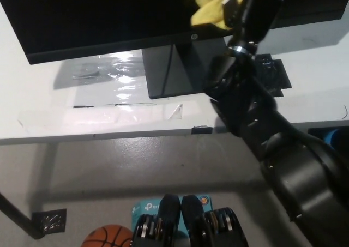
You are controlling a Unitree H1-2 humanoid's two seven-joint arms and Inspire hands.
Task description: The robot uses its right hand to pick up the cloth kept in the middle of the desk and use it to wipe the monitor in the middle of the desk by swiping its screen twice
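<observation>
Right hand has its fingers clamped on the yellow cloth, pressed against the lower part of the monitor screen. Cloth looks soft and light (bunches easily); best held by its gathered middle. Left hand not visible.

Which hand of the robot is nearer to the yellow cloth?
Right. The black right hand holds the yellow cloth against the monitor screen. The left hand is not in view.
</observation>
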